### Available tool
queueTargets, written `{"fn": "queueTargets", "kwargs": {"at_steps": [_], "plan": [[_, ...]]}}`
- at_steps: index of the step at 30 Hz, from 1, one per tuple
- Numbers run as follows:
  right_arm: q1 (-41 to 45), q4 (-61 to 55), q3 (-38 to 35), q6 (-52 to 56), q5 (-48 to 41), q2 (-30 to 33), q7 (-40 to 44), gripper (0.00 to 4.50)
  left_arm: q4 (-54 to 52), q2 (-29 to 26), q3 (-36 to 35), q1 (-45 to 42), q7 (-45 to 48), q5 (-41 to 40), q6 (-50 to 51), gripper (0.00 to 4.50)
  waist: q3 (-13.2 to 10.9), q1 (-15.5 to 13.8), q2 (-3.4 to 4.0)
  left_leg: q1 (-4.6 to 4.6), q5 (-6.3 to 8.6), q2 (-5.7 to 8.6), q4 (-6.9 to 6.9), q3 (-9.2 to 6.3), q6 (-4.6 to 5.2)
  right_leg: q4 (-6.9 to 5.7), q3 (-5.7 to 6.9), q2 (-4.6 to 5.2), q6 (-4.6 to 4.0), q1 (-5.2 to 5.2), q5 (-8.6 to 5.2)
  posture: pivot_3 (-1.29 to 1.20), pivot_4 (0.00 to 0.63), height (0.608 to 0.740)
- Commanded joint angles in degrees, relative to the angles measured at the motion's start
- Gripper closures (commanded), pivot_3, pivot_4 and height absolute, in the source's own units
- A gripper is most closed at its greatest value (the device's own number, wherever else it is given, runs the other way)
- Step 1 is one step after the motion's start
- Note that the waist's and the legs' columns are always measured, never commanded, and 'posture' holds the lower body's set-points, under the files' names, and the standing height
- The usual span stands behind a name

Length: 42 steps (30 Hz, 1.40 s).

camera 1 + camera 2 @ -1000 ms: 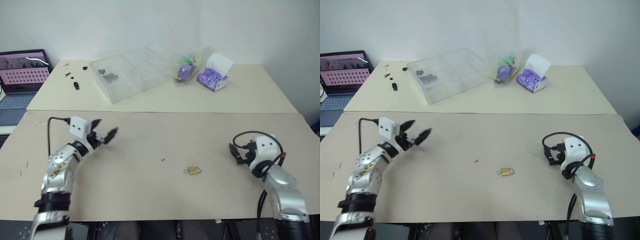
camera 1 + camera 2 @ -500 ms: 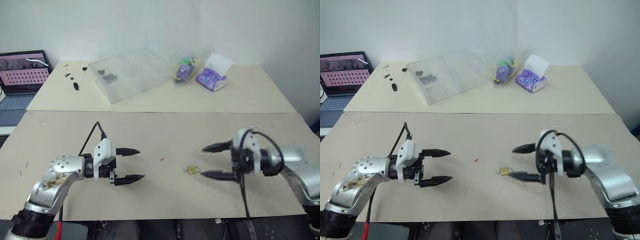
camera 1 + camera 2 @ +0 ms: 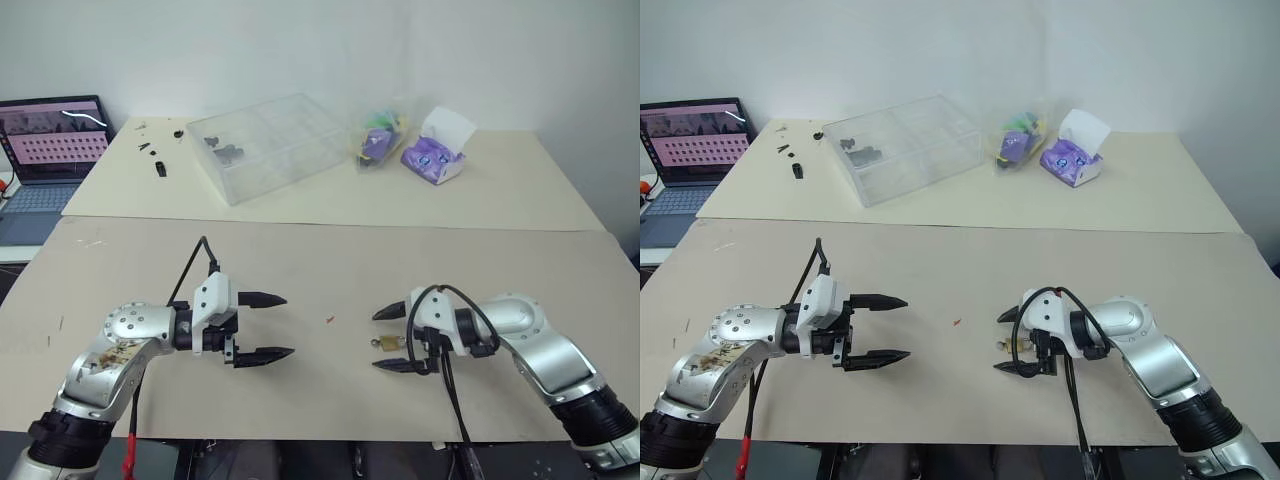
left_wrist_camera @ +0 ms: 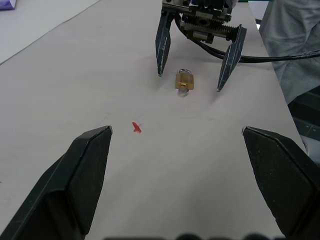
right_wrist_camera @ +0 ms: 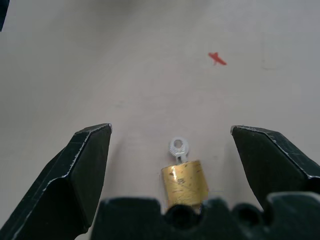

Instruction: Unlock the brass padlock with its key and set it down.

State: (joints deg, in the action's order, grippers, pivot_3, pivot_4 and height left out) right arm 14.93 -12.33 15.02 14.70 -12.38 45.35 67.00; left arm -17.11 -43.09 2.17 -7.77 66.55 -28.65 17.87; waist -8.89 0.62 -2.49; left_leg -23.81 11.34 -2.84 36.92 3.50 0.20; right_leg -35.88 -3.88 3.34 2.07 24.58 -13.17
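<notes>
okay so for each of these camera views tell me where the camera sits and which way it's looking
Left and right eye views: on the head, looking forward and down at the table; both arms show, left gripper and right gripper facing each other.
Left wrist view: on the left wrist, looking past its open fingers at the brass padlock and the right gripper beyond.
Right wrist view: on the right wrist, padlock with the key between its open fingers.
Shared: padlock and red mark.

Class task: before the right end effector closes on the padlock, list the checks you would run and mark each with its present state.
1. Right end effector open: ok.
2. Brass padlock between its fingers: ok.
3. Key in the padlock, pointing away from the wrist: ok.
4. Padlock flat on the table: ok.
5. Left end effector open, facing the key: ok.
6. Shackle free of the fingers: cannot tell.
</notes>
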Motion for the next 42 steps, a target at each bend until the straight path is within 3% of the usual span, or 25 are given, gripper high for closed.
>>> {"fn": "queueTargets", "kwargs": {"at_steps": [1,22,26,33,42], "plan": [[-1.2,2.9,-0.6,-4.4,1.3,0.3,0.7,0.0,-2.7,-1.4,-1.5,-0.3,0.7,-1.2,0.6,0.07,0.0,0.1,-0.01,0.01,0.0,0.0,0.03,0.0,0.0,-0.03,0.0,0.0,0.01,0.0,0.0,0.0,0.15,0.74],[1.1,16.8,0.4,-12.1,4.8,-3.2,2.0,0.0,-2.8,-2.6,-3.1,2.3,1.9,-0.8,-0.7,0.07,0.0,0.4,-0.06,0.59,0.0,-0.06,0.07,0.01,0.0,-0.19,-0.01,-0.05,-0.02,-0.37,0.01,0.0,0.15,0.74],[1.1,17.1,0.3,-11.7,4.3,-3.4,2.6,1.05,-2.9,-2.6,-3.2,2.8,2.0,-0.6,-1.2,0.0,0.0,0.3,-0.07,0.59,0.0,-0.06,0.07,0.03,0.0,-0.19,-0.02,-0.03,-0.03,-0.37,0.01,0.0,0.15,0.74],[0.8,16.9,0.2,-11.4,3.9,-3.8,2.8,3.46,-2.4,-2.4,-3.0,2.5,1.9,-0.3,-1.8,0.0,0.0,0.2,-0.08,0.53,0.0,-0.05,0.06,0.02,0.0,-0.18,-0.02,-0.04,-0.1,-0.35,-0.04,0.0,0.15,0.74],[-0.4,9.1,-1.2,-8.2,3.0,-4.8,-1.3,3.59,-2.9,-1.7,-2.4,1.2,0.4,-0.6,-0.2,0.0,0.0,0.1,-0.08,0.54,0.0,-0.06,0.06,0.01,0.0,-0.19,-0.01,-0.05,-0.08,-0.36,-0.04,0.0,0.15,0.74]]}}
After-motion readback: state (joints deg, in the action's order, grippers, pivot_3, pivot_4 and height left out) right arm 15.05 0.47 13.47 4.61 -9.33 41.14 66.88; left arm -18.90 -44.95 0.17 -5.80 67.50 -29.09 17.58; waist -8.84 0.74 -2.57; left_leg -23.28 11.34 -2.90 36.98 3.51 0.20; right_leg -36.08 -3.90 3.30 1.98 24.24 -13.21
